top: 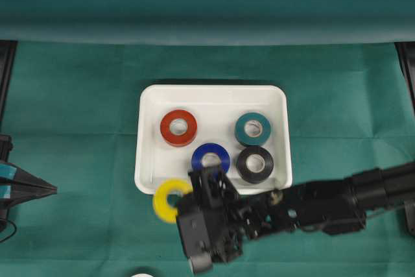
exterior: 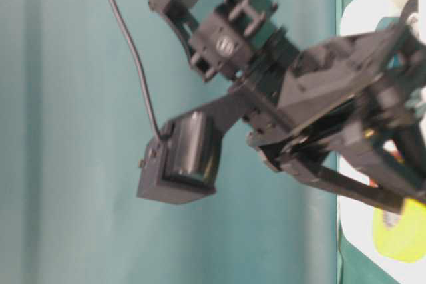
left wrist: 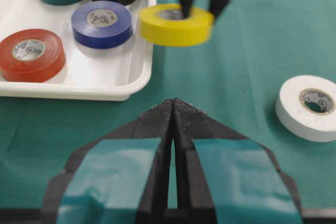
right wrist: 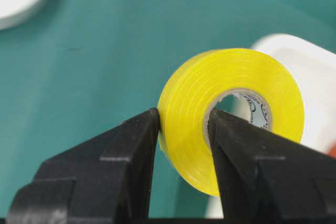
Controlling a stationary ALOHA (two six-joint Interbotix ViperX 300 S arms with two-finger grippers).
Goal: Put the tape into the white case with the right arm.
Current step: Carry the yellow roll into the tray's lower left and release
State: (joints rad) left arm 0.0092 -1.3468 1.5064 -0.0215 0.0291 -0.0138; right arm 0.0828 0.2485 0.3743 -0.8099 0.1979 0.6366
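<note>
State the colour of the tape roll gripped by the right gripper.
Yellow tape roll; right gripper pinches its wall. Clearest in the right wrist view.

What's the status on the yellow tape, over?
Right tool shut on yellow tape, at white case edge. Left tool shut, idle. Four rolls inside; white roll outside.

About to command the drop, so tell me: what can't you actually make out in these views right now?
- Overhead: the right gripper tips and part of the yellow roll sit under the arm's own body.
- Overhead: the white roll is cut off by the bottom edge.
- Table-level: the case is mostly blocked by the blurred arm.
- Right wrist: whether the roll clears the case rim cannot be judged.
</note>
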